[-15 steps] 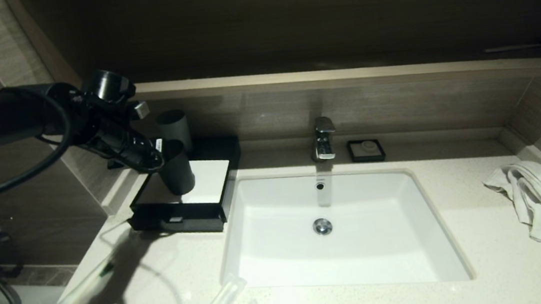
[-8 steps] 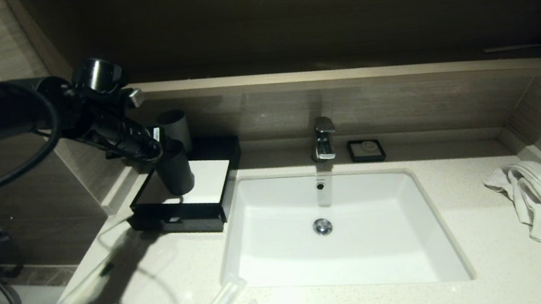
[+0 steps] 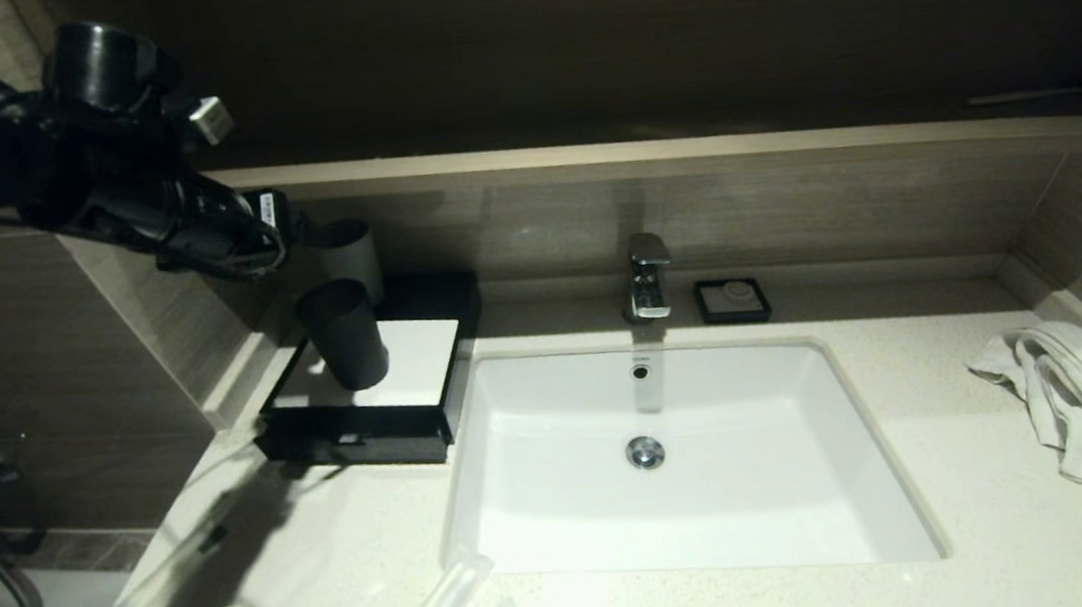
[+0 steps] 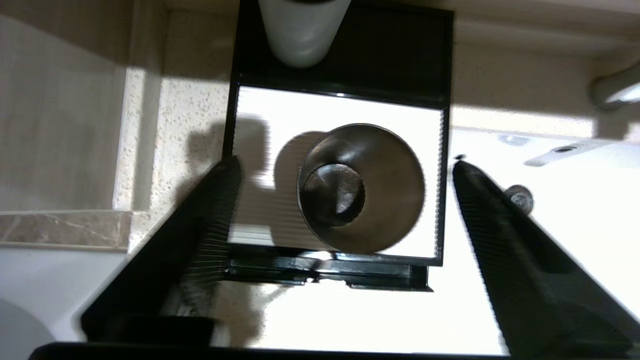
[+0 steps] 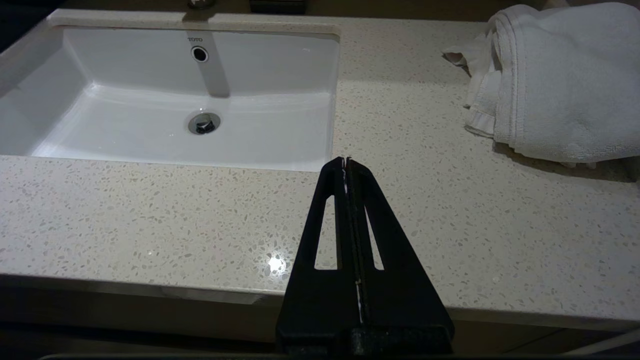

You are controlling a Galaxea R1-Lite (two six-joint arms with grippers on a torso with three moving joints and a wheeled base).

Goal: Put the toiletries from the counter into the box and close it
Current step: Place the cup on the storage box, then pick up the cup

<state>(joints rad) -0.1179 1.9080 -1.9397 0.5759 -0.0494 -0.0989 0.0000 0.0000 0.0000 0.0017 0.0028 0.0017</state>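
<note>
I counted two cups (image 3: 344,332) on one box (image 3: 369,432), two sticks (image 3: 145,597) nearby. Left gripper (image 4: 345,180) spread, had risen off cup; right gripper (image 5: 348,165) pressed together.

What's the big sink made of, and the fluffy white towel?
The sink looks like glazed white ceramic: smooth, glossy, with light reflecting off its walls. The towel looks like cotton terry cloth: a soft, nubby, matte surface with stitched hems, though the exact fibre can't be told.
</note>
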